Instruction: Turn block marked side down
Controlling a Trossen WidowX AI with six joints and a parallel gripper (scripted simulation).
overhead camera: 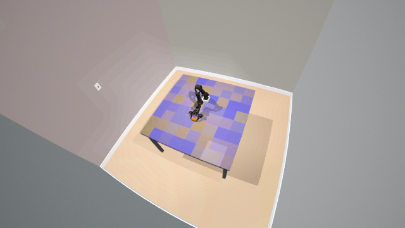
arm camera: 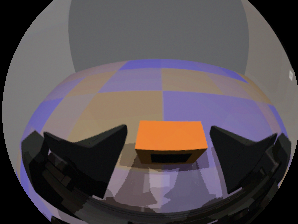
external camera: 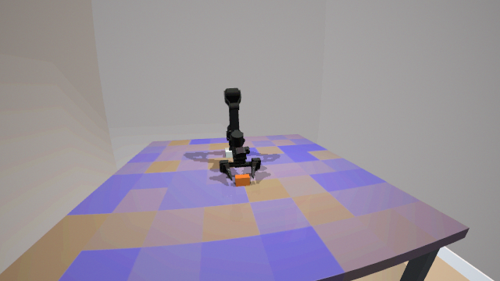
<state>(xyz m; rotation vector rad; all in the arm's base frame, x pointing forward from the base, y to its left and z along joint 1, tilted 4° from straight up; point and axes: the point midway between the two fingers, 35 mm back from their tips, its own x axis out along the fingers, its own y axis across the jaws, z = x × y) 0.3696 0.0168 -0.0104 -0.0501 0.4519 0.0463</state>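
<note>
We note the gripper (arm camera: 169,156) jaws spread wide, gripping nothing. The orange block (arm camera: 170,143) rests on the table (external camera: 273,218), frame centre, between the fingers; its dark mark shows on the near side face. We judge it mid-flip: next, regrasp and tip further.

Top view: the tool (overhead camera: 194,118) and orange block (overhead camera: 193,119) are too small for finger spacing or markings to be read. Exterior view: the table (external camera: 351,250) is cut off at the lower edge (one dark leg partly visible). Wrist view: the block (arm camera: 170,137) hides its underside; a dark recess on its near face is visible.
</note>
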